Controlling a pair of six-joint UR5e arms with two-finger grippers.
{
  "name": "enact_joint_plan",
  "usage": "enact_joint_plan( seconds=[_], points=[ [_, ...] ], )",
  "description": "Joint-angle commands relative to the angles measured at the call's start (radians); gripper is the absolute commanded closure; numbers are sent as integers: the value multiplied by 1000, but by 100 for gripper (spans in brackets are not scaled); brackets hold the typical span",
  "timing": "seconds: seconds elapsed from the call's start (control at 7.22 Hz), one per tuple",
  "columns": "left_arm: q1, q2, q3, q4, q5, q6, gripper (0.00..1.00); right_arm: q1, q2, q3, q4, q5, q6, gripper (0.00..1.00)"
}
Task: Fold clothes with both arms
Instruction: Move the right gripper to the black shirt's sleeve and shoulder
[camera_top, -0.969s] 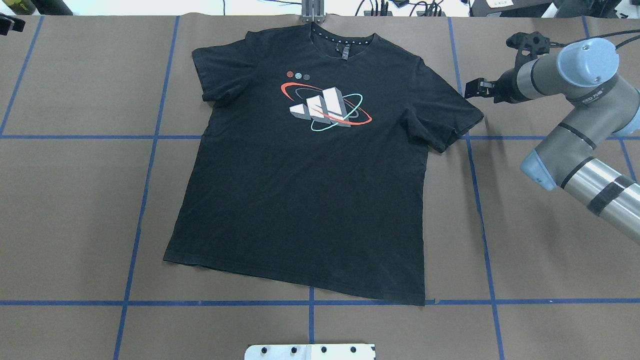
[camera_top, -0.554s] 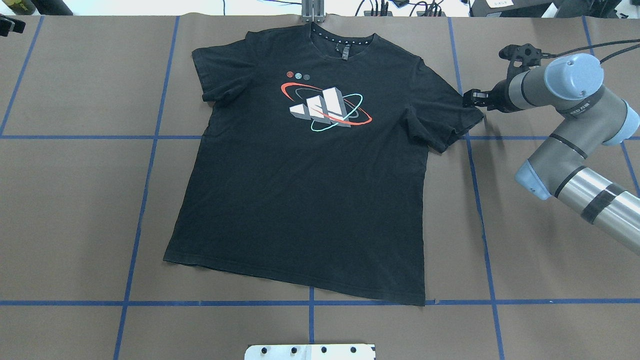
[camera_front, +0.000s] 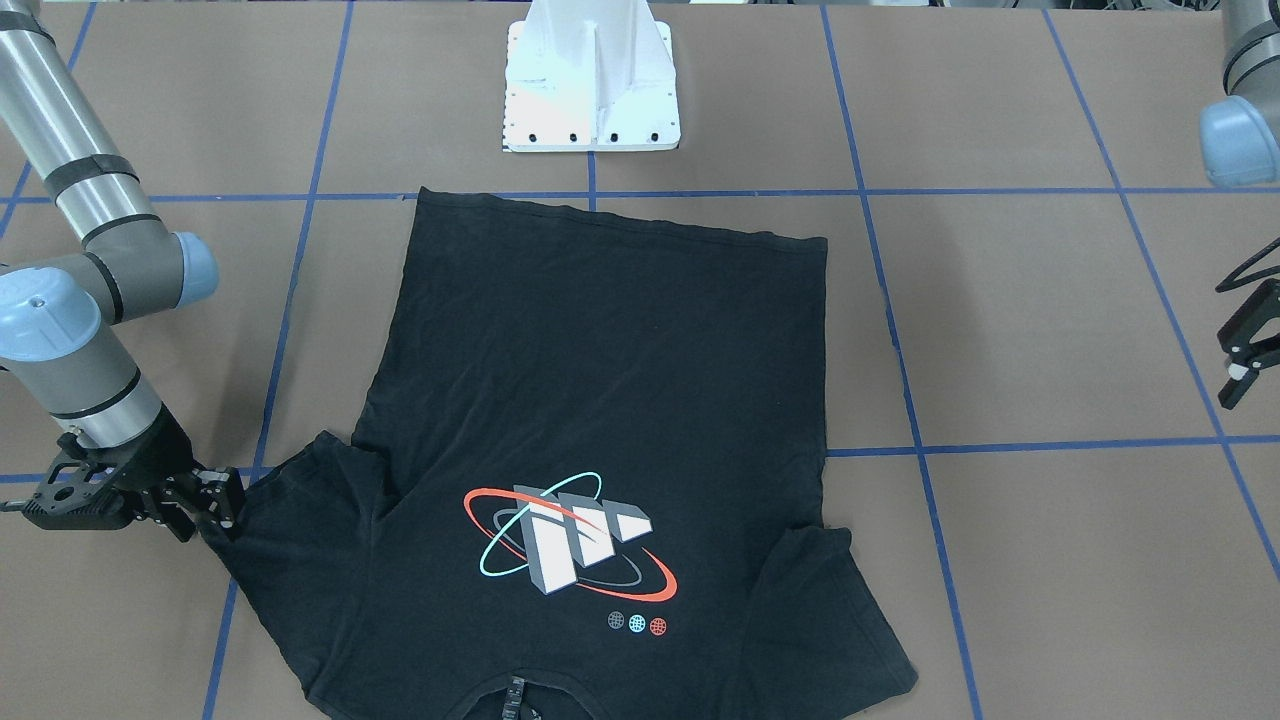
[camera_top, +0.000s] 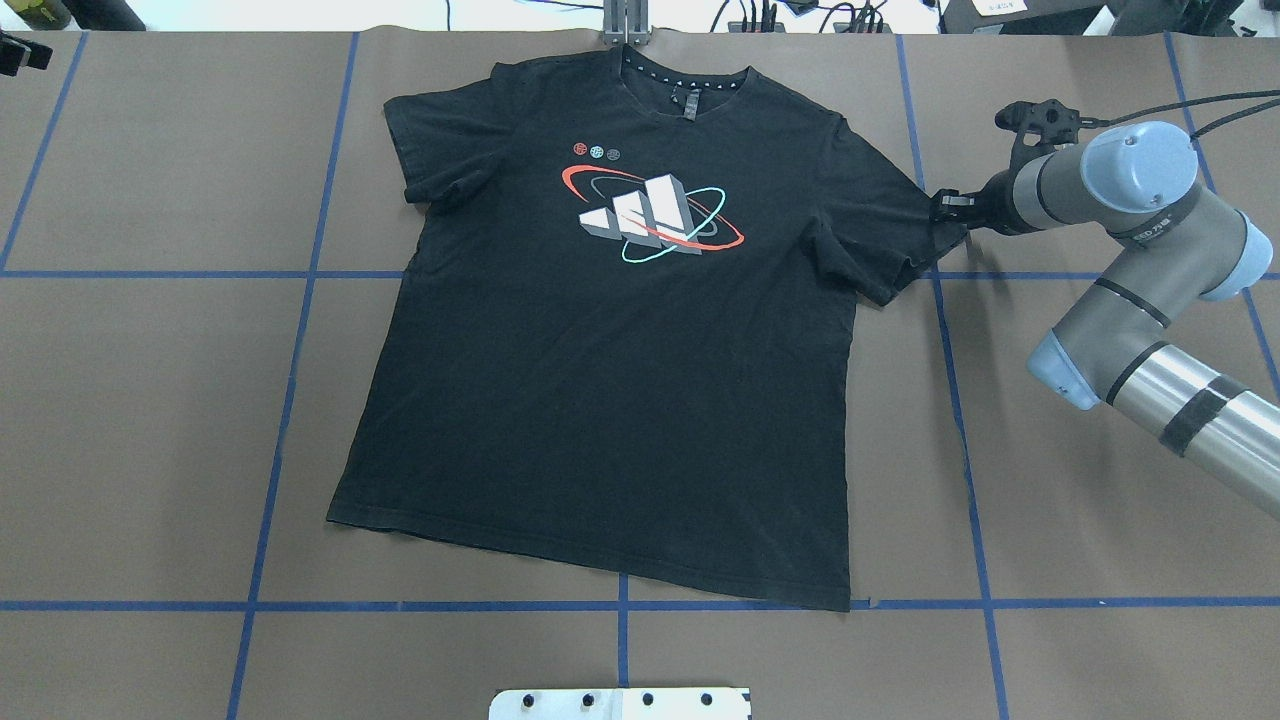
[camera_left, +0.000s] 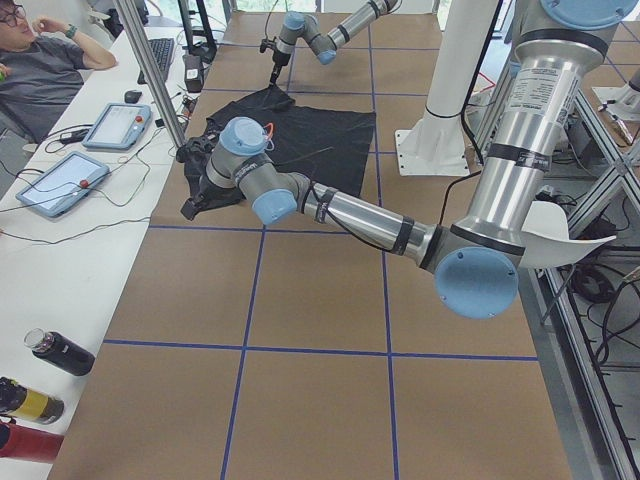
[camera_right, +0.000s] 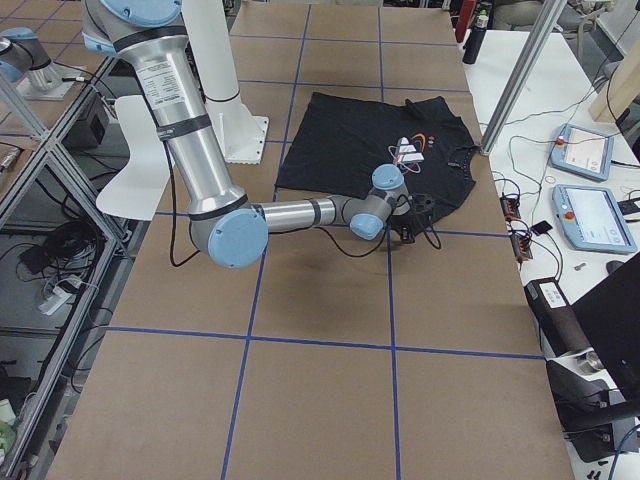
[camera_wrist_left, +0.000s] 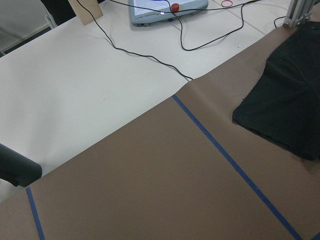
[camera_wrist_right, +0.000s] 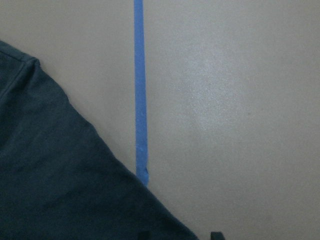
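The black T-shirt lies flat and face up on the brown table, collar at the far edge, chest graphic showing. It also shows in the front view. My right gripper is low at the tip of the shirt's right sleeve. In the front view the right gripper touches the sleeve edge. In the right wrist view the two fingertips stand apart, with the sleeve cloth reaching the inner one. My left gripper hangs empty far off the shirt's other side, fingers spread.
The white pedestal base stands at the near edge behind the hem. Blue tape lines grid the table. A white side table with tablets and cables runs along the far edge. An operator sits there.
My right gripper has moved down over the tip of the right sleeve. The shirt has not moved.
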Motion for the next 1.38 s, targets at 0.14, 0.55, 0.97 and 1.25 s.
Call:
enact_joint_plan(
  seconds=[0.14, 0.55, 0.97, 1.25],
  points=[
    [0, 0, 6, 0, 0, 0, 0, -1, 7, 26, -2, 7, 37, 100],
    [2, 2, 6, 0, 0, 0, 0, -1, 98, 93, -176, 7, 79, 100],
    [2, 2, 6, 0, 0, 0, 0, -33, 317, 72, -401, -51, 214, 100],
    [2, 2, 0, -2, 0, 0, 0, -93, 490, -110, -398, -142, 283, 100]
  ],
)
